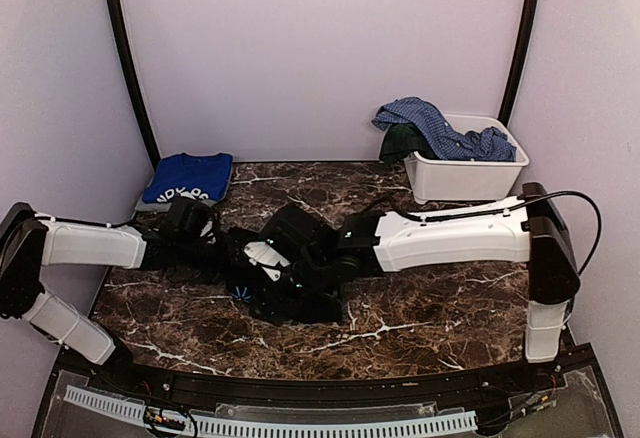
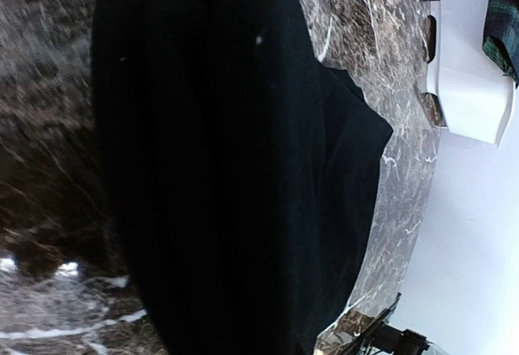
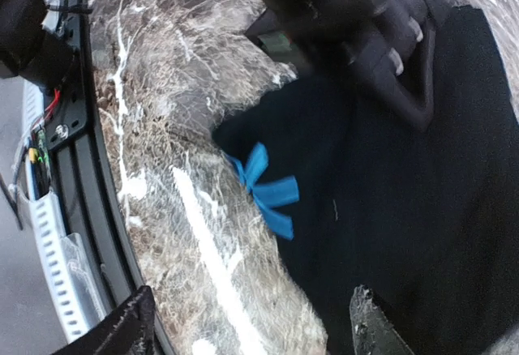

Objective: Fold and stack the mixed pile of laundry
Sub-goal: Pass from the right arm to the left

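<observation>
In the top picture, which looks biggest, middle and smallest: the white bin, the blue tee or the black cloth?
1. white bin and black cloth: about alike, and the cloth is partly covered, so no ranking.
2. blue tee: smallest.

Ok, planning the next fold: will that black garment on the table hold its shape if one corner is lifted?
Probably not: the black garment is partly lifted in the left gripper, with soft creases, so it should droop. It looks thin, likely light. On the glossy marble table it may slide when pushed.
</observation>
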Tool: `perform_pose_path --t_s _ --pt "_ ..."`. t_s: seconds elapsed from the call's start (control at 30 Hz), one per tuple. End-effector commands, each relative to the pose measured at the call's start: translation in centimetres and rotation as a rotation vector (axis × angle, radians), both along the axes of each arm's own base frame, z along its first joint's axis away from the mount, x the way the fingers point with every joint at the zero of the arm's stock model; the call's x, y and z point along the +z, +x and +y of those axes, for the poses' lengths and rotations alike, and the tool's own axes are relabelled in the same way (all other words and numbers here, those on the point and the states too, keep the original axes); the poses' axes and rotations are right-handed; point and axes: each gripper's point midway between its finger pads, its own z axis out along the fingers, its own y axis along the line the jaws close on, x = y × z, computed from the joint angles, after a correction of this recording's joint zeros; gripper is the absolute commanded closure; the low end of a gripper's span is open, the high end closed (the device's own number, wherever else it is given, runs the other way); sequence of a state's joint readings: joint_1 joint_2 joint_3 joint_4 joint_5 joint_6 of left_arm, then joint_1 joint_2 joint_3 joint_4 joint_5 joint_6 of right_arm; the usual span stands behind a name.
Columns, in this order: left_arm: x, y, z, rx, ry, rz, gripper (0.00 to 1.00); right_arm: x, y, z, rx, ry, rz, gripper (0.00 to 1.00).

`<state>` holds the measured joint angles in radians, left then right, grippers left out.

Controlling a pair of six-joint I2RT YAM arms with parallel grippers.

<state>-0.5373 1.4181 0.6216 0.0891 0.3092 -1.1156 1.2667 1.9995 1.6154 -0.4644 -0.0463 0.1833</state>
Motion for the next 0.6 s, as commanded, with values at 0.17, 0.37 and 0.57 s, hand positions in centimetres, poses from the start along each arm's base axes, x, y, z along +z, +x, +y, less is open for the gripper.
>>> perform_pose_path --t_s 0.17,0.37,0.57 --pt "2.2 -0.1 11.5 -0.108 0.495 0.117 1.00 7.9 4.9 -7.4 -0.176 0.214 0.045 0.12" --pt "10.4 1.0 19.4 -0.043 0.857 0.088 1.00 7.9 6.0 -12.7 -0.253 0.221 0.041 0.11" --pt "16.7 0.9 21.4 -0.099 1.015 0.063 1.00 8.4 5.8 -15.6 -0.280 0.252 0.046 0.10"
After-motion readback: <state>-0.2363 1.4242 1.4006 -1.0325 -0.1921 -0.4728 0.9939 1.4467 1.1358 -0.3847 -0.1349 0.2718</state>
